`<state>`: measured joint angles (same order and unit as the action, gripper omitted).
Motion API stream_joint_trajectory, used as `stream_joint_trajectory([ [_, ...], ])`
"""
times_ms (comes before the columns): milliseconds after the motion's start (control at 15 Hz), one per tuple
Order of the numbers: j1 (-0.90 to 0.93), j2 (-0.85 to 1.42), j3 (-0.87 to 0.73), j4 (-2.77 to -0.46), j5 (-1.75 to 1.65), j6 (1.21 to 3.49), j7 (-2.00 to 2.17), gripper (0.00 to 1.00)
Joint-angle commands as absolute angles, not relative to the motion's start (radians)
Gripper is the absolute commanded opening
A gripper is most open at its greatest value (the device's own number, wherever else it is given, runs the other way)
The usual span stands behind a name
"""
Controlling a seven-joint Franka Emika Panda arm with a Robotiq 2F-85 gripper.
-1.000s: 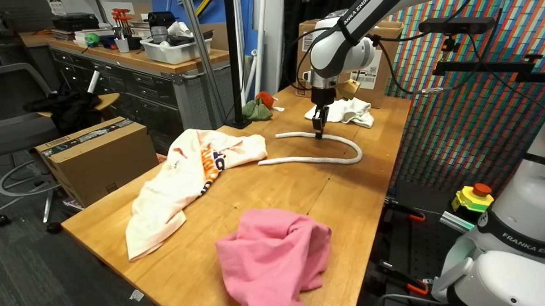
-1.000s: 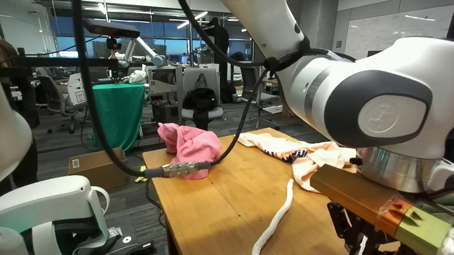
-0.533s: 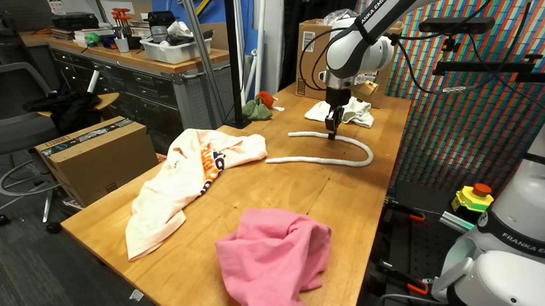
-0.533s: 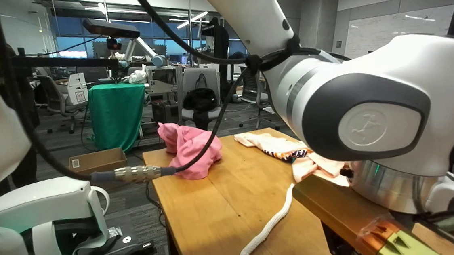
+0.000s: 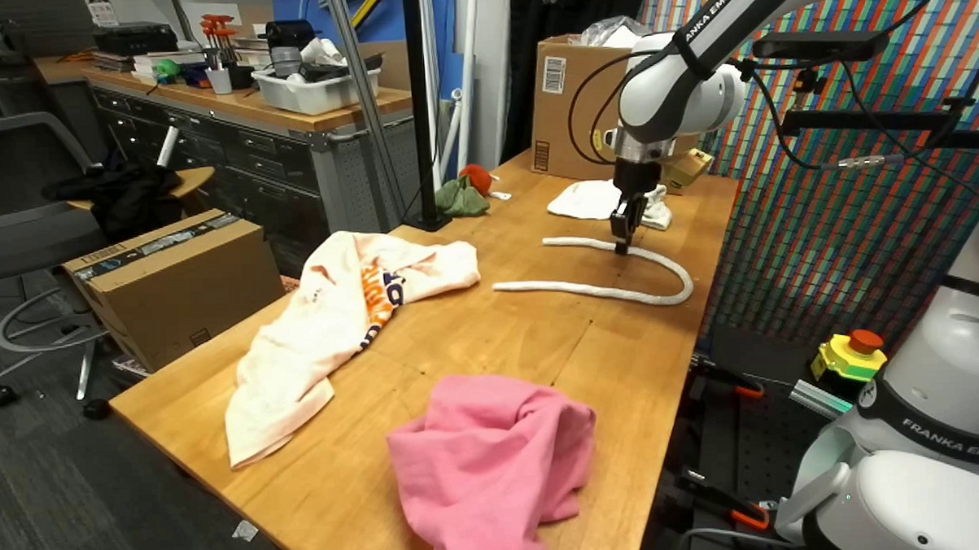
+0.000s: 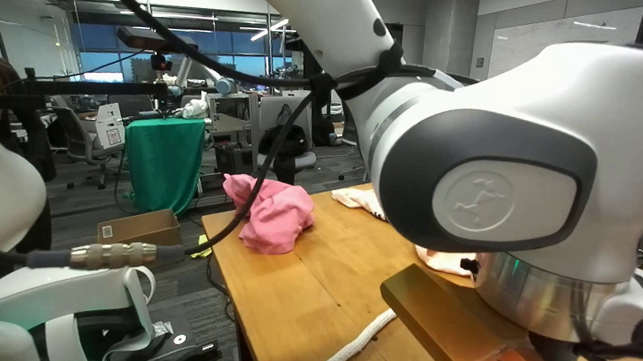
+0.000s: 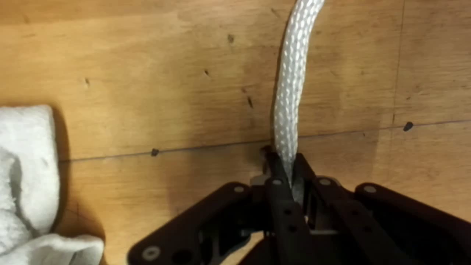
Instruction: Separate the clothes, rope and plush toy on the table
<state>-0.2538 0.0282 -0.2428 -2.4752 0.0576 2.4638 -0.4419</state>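
So the rope has slid farther from the cream shirt over the last second, with the fingers travelling along with it: one loose end was right beside the shirt, and now there's a clear gap. The fingers are pinching the rope, squeezed narrow between them, partway from the other loose end to the bend. It's lying in a U on the worktop, both ends aimed toward the shirt, bend on the side away from it. Shirt itself stayed put. The white garment is well apart from the shirt, near the pinched stretch, partly hidden behind the fingers in an exterior view. The pink garment is bunched up near the shirt, bare wood between them. And the red and green plush toy sits near the shirt's rope-side end, beside a black post.
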Motion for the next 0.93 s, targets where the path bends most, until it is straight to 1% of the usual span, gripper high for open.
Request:
stream_joint_trajectory([
  [0,-0.287,0.005,-0.282,-2.611,0.003,2.497,-0.415,0.08],
  [333,-0.291,-0.029,-0.307,-2.64,0.018,2.505,-0.434,0.09],
  [400,-0.29,-0.033,-0.31,-2.641,0.025,2.508,-0.437,0.36],
  [467,-0.288,-0.043,-0.312,-2.638,0.026,2.501,-0.445,0.36],
  [800,-0.279,-0.076,-0.314,-2.62,0.048,2.473,-0.498,0.72],
  [867,-0.274,-0.077,-0.311,-2.615,0.048,2.465,-0.509,0.81],
])
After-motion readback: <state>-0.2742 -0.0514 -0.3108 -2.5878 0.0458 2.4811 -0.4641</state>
